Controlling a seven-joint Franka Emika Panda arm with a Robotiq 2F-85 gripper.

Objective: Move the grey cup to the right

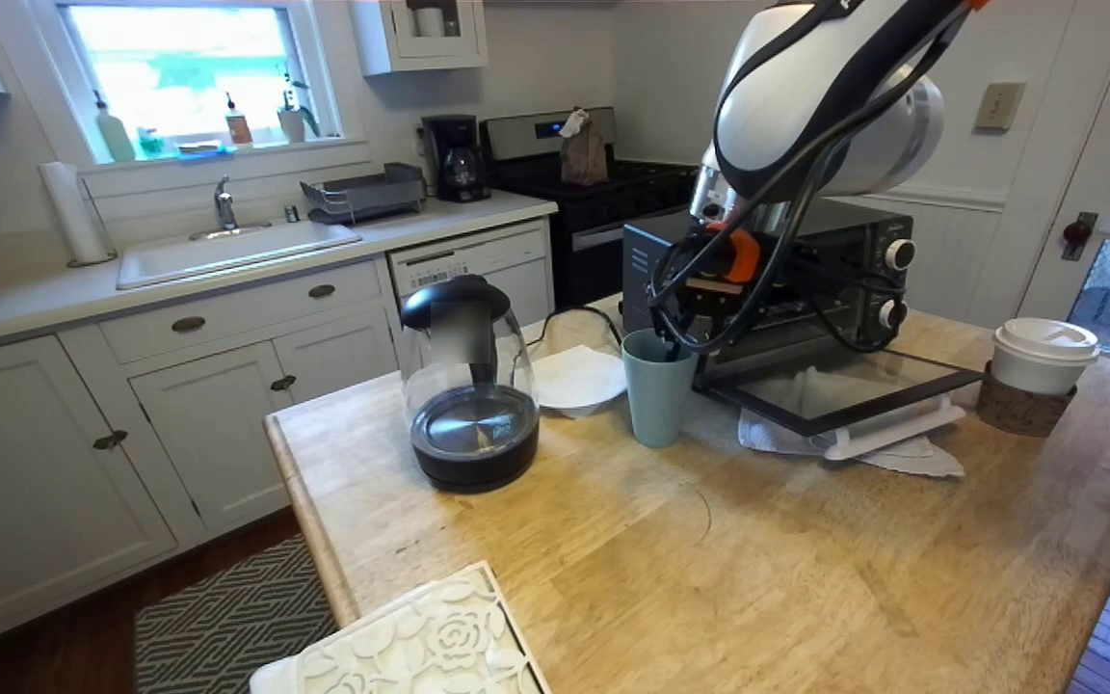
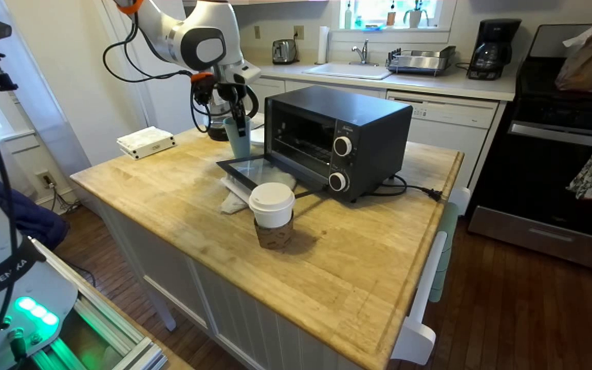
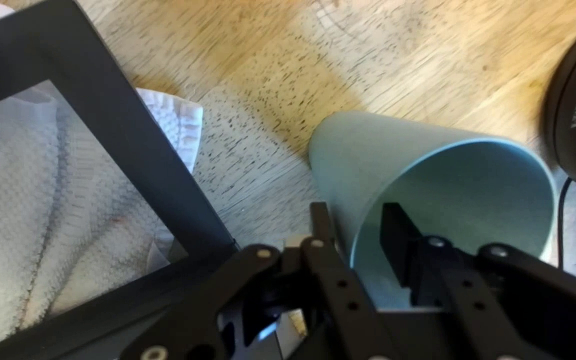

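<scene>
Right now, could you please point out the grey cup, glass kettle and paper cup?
Grey cup (image 1: 657, 397): in an exterior view, outer wall.
Glass kettle (image 1: 475, 458): in an exterior view, black base.
Paper cup (image 2: 272, 218): in an exterior view, white side.

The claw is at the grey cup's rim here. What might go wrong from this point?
Tilt: the claw straddles just one wall of the grey cup, so the cup might swing or slip if lifted.
Snag: the lowered oven door lies beside the cup, and the claw or cup could catch its edge.
Bump: the glass kettle stands on the cup's other side, so moving that way could knock it.
</scene>
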